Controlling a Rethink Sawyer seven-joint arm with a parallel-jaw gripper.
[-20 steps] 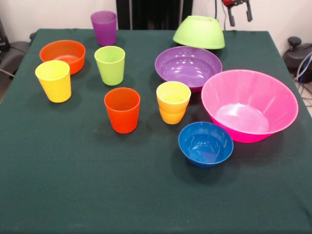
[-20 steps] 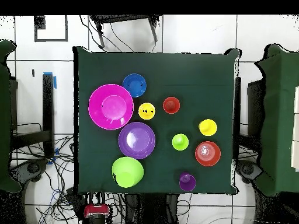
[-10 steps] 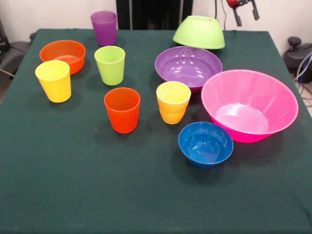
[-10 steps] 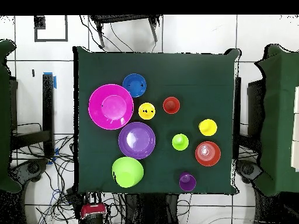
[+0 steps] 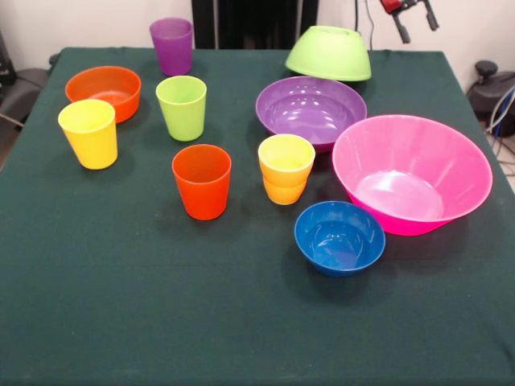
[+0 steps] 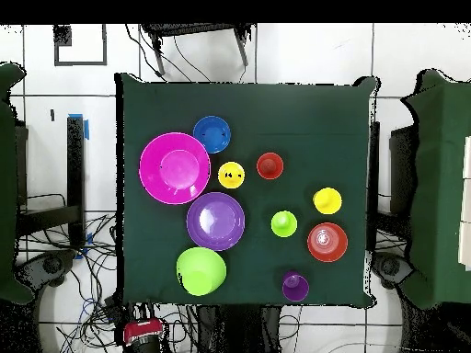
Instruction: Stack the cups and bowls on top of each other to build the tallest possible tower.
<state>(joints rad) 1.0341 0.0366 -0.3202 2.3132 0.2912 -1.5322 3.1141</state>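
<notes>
**Gripper hanging off the table, cups and bowls unstacked**

Gripper (image 5: 414,18) is showing at the top edge of the front view, its two dark fingers spread apart and holding nothing, touching nothing. In the overhead view it is appearing only as a red and black shape (image 6: 143,332) beyond the table's bottom edge, off the green cloth, and the fingers are not readable there.

On the tabletop (image 5: 121,305), the lime green bowl (image 5: 329,53) is sitting upside down at the far edge, just behind the purple bowl (image 5: 311,108), which is standing upright. The large pink bowl (image 5: 411,170) is sitting just beside the purple one, flat on the table, with the small blue bowl (image 5: 339,236) near its front. The yellow-orange cup (image 5: 286,168) is standing between the purple bowl and the orange-red cup (image 5: 201,181); a step in its wall suggests two cups nested, though I cannot tell for sure. The lime green cup (image 5: 182,107), the yellow cup (image 5: 88,133) and the orange bowl (image 5: 103,91) are grouping toward the left edge, and the purple cup (image 5: 171,45) is standing at the far edge.

The overhead view is showing the bowls' round outlines and spacing; the front view alone is revealing the green bowl's inversion.
</notes>
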